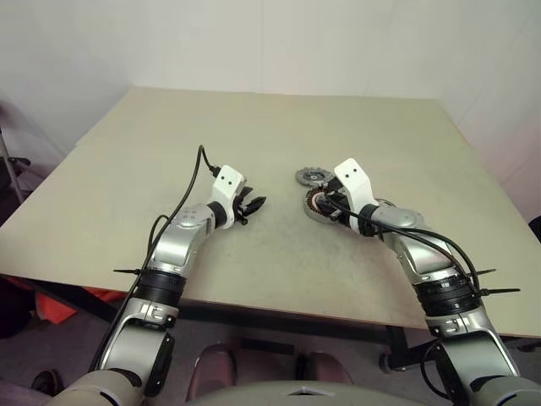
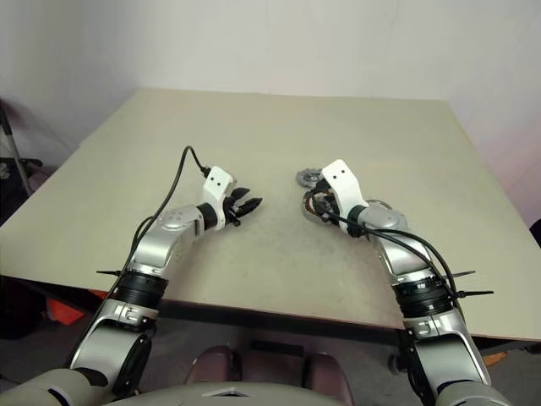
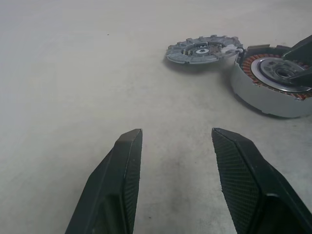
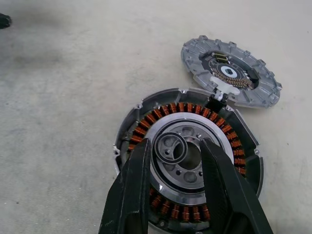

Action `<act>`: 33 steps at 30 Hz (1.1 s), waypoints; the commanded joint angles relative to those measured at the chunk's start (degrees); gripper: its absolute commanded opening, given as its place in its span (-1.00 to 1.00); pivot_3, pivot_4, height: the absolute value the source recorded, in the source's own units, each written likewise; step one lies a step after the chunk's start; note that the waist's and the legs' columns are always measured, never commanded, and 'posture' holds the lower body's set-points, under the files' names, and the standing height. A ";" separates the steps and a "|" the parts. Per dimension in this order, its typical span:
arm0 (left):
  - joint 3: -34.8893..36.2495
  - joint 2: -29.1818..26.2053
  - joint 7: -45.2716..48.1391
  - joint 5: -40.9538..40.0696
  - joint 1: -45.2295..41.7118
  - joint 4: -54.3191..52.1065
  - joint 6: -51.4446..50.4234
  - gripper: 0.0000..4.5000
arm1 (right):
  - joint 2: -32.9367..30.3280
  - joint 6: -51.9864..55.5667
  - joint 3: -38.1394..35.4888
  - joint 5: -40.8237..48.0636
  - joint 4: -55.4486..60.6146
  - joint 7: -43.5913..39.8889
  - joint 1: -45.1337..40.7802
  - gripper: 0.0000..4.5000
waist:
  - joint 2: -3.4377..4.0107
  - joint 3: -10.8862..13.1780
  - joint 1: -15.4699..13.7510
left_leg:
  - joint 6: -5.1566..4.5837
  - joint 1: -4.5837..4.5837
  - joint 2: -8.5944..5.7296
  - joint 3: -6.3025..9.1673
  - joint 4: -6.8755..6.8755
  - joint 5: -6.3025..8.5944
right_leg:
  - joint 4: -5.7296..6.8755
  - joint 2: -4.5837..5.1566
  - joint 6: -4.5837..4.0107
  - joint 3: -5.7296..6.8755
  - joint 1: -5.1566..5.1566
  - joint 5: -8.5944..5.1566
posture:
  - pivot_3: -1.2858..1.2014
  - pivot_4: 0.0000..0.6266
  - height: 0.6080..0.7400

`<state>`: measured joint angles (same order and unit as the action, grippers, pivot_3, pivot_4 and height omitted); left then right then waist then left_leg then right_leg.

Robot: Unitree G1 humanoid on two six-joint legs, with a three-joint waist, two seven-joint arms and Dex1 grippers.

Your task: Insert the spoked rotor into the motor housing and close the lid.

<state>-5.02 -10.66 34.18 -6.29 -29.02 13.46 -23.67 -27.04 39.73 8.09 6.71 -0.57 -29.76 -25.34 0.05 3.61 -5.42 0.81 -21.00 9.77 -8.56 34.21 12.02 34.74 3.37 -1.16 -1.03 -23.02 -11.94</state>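
The motor housing (image 4: 187,165) sits on the counter (image 1: 254,135) with the lid (image 4: 231,73) touching its far rim. The right gripper (image 4: 175,146) hovers over the housing's silver centre, jaws spread, holding nothing. The left gripper (image 3: 175,141), jaws spread and empty, hangs well apart from both parts.

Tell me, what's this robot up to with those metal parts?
It is putting a small motor together on the table. The right gripper, jaws apart, sits over the middle of the housing, the cup ringed with copper coils. The lid lies right behind it, not yet on. The left gripper hangs open and empty nearby.
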 commanded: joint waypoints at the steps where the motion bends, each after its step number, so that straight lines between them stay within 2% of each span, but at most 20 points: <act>1: -0.14 -0.26 -0.39 -0.41 -0.43 -2.15 0.48 0.06 | 0.27 -1.04 -1.13 -0.54 -0.37 0.48 -1.65 -0.25 | 0.00 0.00 0.01 | 0.00 0.00 0.00 0.00 0.00 0.00 | 0.00 0.00 0.00 0.00 0.00 0.00 | 0.03 -1.00 1.00; 10: -0.05 -0.44 -1.02 -0.37 -0.37 -1.76 0.88 0.06 | 0.49 -1.46 -1.33 -0.46 -2.44 0.44 -2.09 -0.25 | 0.00 0.00 0.00 | 0.00 0.00 0.00 -0.01 0.00 0.00 | 0.01 0.00 0.00 0.00 0.00 0.00 | 0.03 -1.00 1.00; 12: -0.05 -0.52 -1.07 -0.35 -0.39 -1.62 1.00 0.08 | 0.48 -1.51 -1.61 -0.41 -2.95 0.53 -2.38 -0.39 | 0.00 0.00 -0.02 | 0.01 0.00 0.00 -0.01 0.00 -0.01 | 0.01 0.00 0.00 0.00 0.00 0.00 | 0.03 -1.00 1.00; 15: -0.07 -0.59 -1.16 -0.32 -0.45 -1.43 1.14 0.08 | 0.47 -1.61 -1.92 -0.62 -3.38 0.74 -2.68 -0.72 | 0.00 0.00 -0.12 | 0.01 -0.02 -0.02 -0.01 0.01 -0.01 | 0.01 0.01 0.00 0.00 0.00 0.00 | 0.03 -1.00 1.00; 33: -0.87 -0.68 -1.02 -0.29 -0.22 -1.15 1.57 0.08 | -1.08 -1.29 -3.36 -0.46 -1.57 0.73 -2.84 -0.72 | 0.00 0.00 -0.08 | 0.02 -0.03 -0.02 -0.01 0.02 -0.01 | 0.01 0.01 0.00 0.01 0.00 0.00 | 0.03 -1.00 1.00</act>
<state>-5.94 -10.98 33.19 -6.34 -29.00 13.48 -23.01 -27.04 38.79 7.14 6.74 -3.96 -29.79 -26.73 0.04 3.61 -5.50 0.82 -21.03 9.76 -8.57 34.23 12.01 34.75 3.37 -1.16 -1.02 -23.02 -11.94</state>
